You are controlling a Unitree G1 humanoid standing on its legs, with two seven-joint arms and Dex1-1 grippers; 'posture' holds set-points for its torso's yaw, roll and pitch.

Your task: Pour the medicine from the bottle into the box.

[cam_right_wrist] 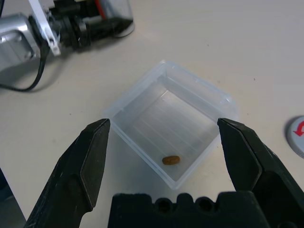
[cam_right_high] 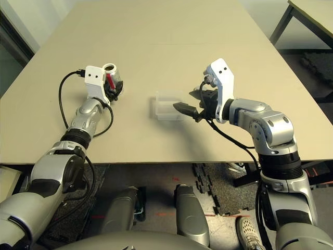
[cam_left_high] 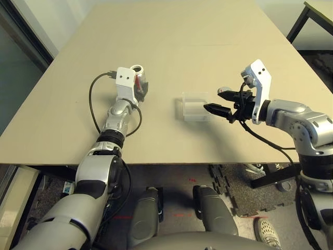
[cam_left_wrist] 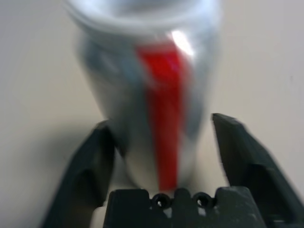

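Note:
The silvery-grey bottle [cam_left_high: 138,75] with a red-marked label stands upright on the table at the left, its top rim showing and no cap on it. My left gripper [cam_left_high: 140,89] is open around the bottle's [cam_left_wrist: 152,95] lower part, with a gap on each side. The clear plastic box [cam_left_high: 195,107] sits at the table's middle, and a single brown pill [cam_right_wrist: 171,160] lies inside it. My right gripper [cam_left_high: 213,100] hovers just right of the box, open wide, with its fingers [cam_right_wrist: 92,156] spread to either side of the box [cam_right_wrist: 166,118] in the wrist view.
A loose flat grey cap [cam_right_wrist: 298,135] with a red mark lies on the table beside the box, near my right gripper. A black cable [cam_left_high: 93,101] loops off my left wrist onto the table. The tan tabletop [cam_left_high: 171,36] stretches far behind both objects.

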